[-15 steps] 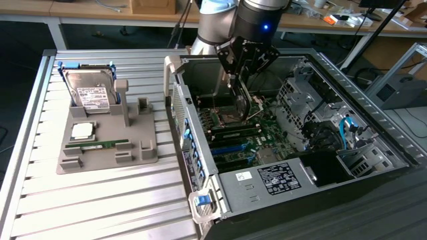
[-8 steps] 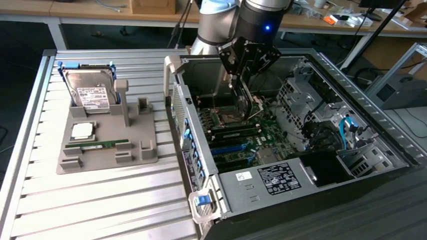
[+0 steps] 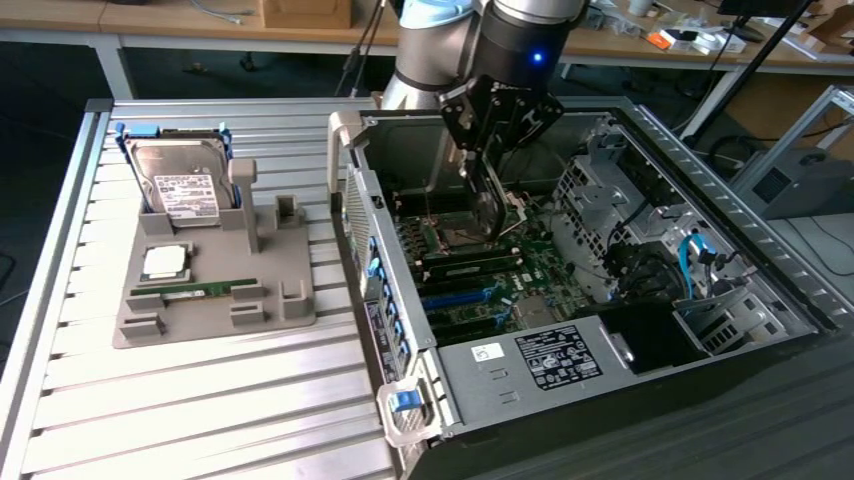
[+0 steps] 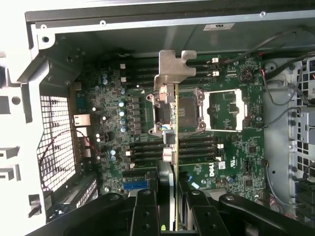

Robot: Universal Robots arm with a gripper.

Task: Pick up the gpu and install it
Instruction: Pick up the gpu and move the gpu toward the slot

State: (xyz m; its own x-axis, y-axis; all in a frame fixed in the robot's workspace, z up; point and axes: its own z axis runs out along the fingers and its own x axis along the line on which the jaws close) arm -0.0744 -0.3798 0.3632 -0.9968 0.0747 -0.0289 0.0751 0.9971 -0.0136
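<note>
Table [image 3: 200,400] – silver metal, top built of long ribbed slats, plain frame rail along edges. Two things directly on it. Grey moulded holder tray [image 3: 214,325] toward exterior view's left, flat on slats, upright posts and slots rising from its base. Computer case [image 3: 507,375] toward exterior view's right – lying on its side, open face up, silver walls, blue latch [image 3: 404,400] at near corner. Tray and case near each other, not touching; bare slats between.

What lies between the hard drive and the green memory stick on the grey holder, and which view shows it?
A square silver processor chip lies between the hard drive and the memory stick on the grey holder, in the exterior view.
</note>
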